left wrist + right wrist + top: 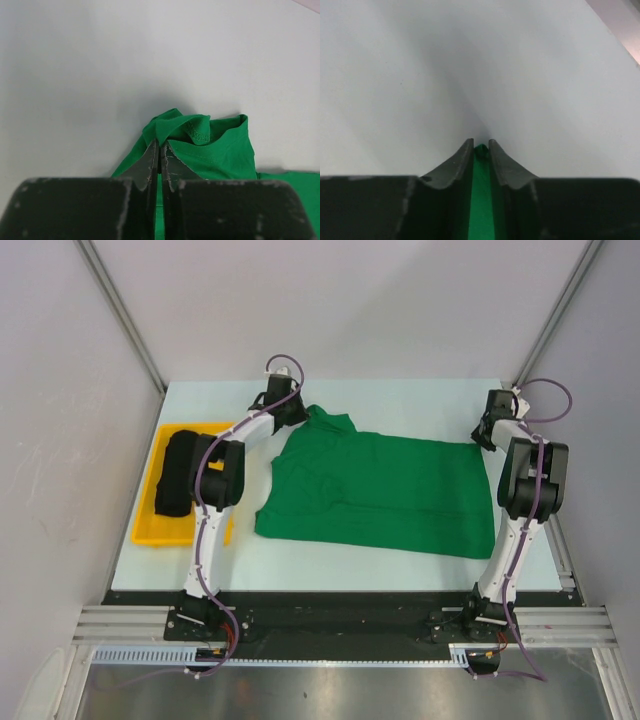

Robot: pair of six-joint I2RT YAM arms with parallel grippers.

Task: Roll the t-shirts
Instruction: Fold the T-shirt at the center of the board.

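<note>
No words, labels, brand marks or numbers can be read anywhere, neither on the green t-shirt (380,490), the black t-shirt (177,475), the yellow tray (150,531) nor the table (400,392).

Flat t-shirt (380,490) lies on table (420,400), right of tray (165,532) holding rolled t-shirt (178,475).

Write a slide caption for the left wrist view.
Left tool pinched shut on a bunched fold of the green t-shirt, white table beyond.

- The left gripper (160,146) has its jaws pressed together on a fold of the green t-shirt (220,152).
- Cloth bunches up just beyond it on the pale bench (90,65).
</note>
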